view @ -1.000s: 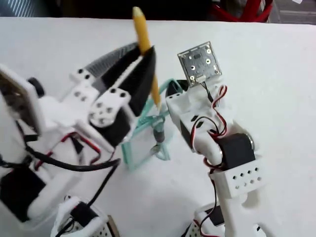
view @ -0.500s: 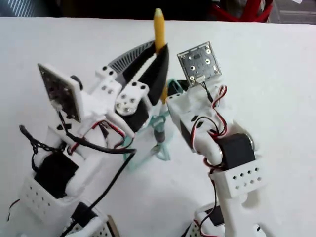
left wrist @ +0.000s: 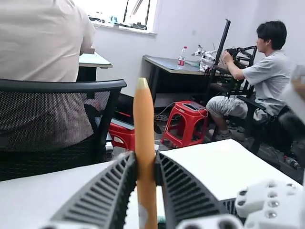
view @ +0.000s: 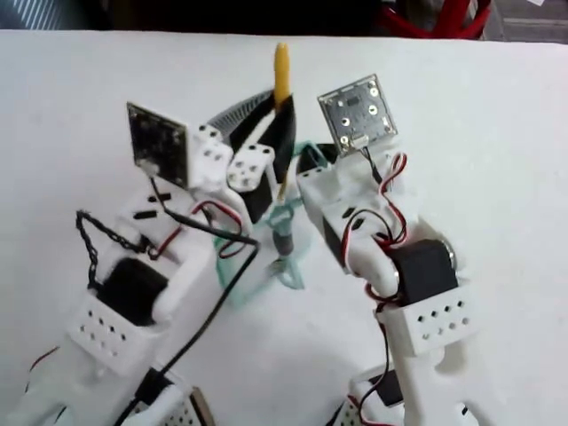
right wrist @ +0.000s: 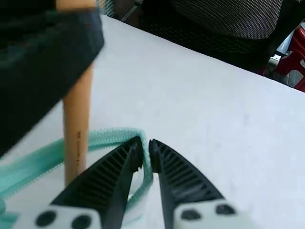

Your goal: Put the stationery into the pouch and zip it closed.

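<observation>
L gripper point(left wrist: 145, 162) had its jaws clamped tight on a yellow-orange pencil point(left wrist: 144, 124), gripping it partway up the shaft. The pencil stood near upright w/ its top end poking above the fingers. In the high view that gripper sat just left of ctr, in the upper half of frame. The pencil's top reached toward the far table edge & its lower end came down at the pouch point(view: 264, 268). Couldn't tell whether the tip touched the pouch or sat inside its mouth.

The pouch was clear w/ a teal zip edge point(right wrist: 107, 138). It lay at ctr of the high view btwn the two arms, partly hidden by them. A dark stubby item point(view: 284, 241) showed over the pouch's middle; couldn't tell if it was inside.

R gripper point(right wrist: 146, 143) was just right of ctr in the high view, beside the pencil. Its jaws were almost together, pinching the zip edge at a bend, w/ only a thin slit btwn the tips. In the R wrist view the pencil came down at lower left of frame, just beside those tips but apart from them.

A white table point(view: 497, 133) lay under everything.
</observation>
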